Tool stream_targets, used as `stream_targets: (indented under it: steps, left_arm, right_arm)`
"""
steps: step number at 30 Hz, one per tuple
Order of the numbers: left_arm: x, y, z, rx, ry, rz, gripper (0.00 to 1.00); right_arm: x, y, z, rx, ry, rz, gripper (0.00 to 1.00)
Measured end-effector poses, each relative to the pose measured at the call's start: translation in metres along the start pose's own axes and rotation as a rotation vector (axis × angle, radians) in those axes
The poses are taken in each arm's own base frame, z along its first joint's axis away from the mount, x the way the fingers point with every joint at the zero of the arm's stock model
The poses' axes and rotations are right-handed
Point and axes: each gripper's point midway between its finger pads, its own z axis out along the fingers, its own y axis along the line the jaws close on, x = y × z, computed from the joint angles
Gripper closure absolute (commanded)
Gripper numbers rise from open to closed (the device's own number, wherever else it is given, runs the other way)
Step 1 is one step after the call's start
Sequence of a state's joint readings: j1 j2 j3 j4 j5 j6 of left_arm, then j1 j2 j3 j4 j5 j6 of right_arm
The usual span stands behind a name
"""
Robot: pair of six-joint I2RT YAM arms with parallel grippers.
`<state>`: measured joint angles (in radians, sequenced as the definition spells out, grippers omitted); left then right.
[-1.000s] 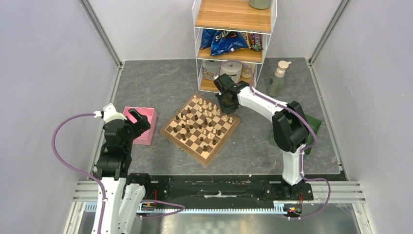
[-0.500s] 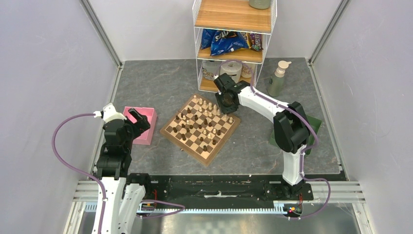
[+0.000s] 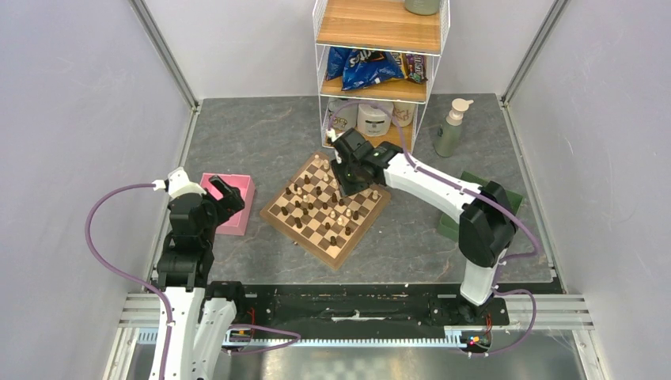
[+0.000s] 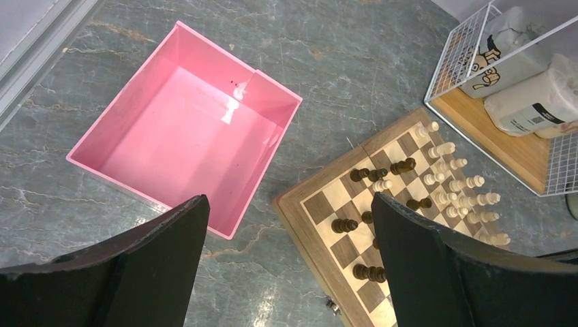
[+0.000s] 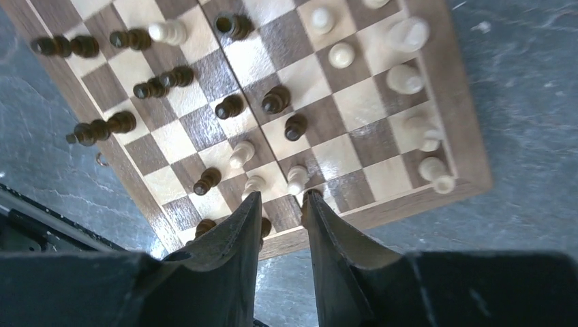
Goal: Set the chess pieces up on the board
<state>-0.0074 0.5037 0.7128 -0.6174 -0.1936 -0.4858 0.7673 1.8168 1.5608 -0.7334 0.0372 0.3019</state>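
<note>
Over the far half of the board (image 5: 463, 116), the right tool (image 5: 283, 197) had swung in from the far right corner, where it had hung a second before. Its jaws had parted a little on the way. They stood slightly apart with nothing between them, and a pale piece (image 5: 296, 178) stood just past the tips. I judged that one placement at the corner was finished and that the arm was lining up on another piece. The chess pieces (image 5: 276, 101) all stood on the board. Dark and pale were mixed through the middle squares, so most of the sorting remained. The left tool (image 4: 290, 201) had not moved. It hung spread wide and empty above the counter (image 4: 327, 61), beside the pink tray (image 4: 177, 143).
</note>
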Motion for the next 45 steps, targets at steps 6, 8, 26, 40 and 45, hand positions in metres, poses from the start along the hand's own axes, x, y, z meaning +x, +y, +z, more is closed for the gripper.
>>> stream_targets:
  steps: [6, 8, 26, 40, 45]
  left_arm:
    - [0.001, -0.002, 0.0, 0.013, 0.005, 0.0, 0.04]
    - [0.0, -0.003, 0.0, 0.013, 0.003, -0.001, 0.04]
    - [0.001, -0.003, 0.001, 0.012, 0.006, 0.0, 0.04]
    - [0.004, -0.001, 0.002, 0.008, 0.013, 0.001, 0.04]
    - [0.004, -0.001, 0.002, 0.008, 0.013, 0.001, 0.04]
  right_arm:
    - [0.025, 0.012, 0.022, -0.008, 0.08, -0.019, 0.64]
    - [0.029, 0.012, 0.027, -0.003, 0.097, -0.021, 0.64]
    - [0.052, 0.001, 0.043, 0.059, 0.186, -0.027, 0.68]
    - [0.057, 0.0, 0.049, 0.064, 0.208, -0.035, 0.83]
    - [0.048, -0.004, 0.048, 0.091, 0.179, -0.037, 0.84]
